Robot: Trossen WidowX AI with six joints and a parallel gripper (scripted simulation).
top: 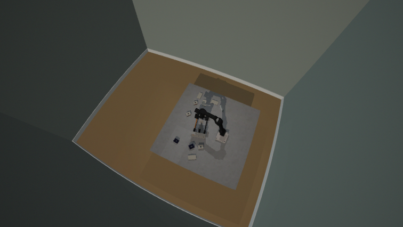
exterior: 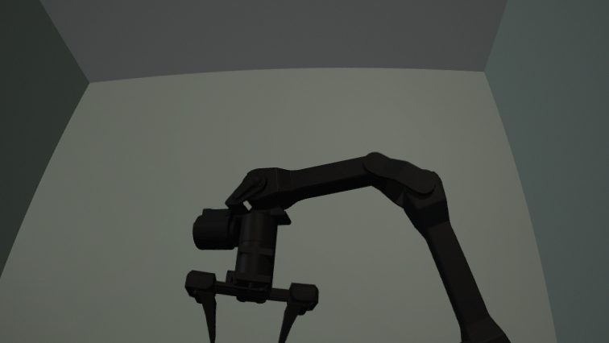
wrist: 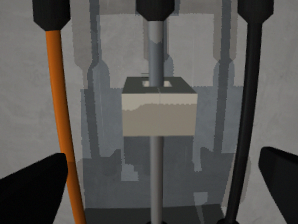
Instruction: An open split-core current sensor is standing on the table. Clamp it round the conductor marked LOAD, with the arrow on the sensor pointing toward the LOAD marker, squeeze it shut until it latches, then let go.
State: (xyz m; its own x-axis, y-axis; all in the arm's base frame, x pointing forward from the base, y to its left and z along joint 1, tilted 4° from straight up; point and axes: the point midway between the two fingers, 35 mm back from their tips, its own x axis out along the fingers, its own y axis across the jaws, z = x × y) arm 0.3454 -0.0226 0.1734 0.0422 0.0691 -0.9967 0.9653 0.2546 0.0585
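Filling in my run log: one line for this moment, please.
gripper: open, empty | sensor: around grey middle conductor | orange conductor: no sensor | latch, arrow, LOAD mark: unreadable

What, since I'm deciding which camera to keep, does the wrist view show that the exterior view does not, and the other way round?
Only wrist: the orange cable, the grey cable, the black cable and the pale block around the grey one.

Only exterior: the arm, the walls and the ceiling.

Both: the open gripper, its fingers partly cut off by the picture edge.
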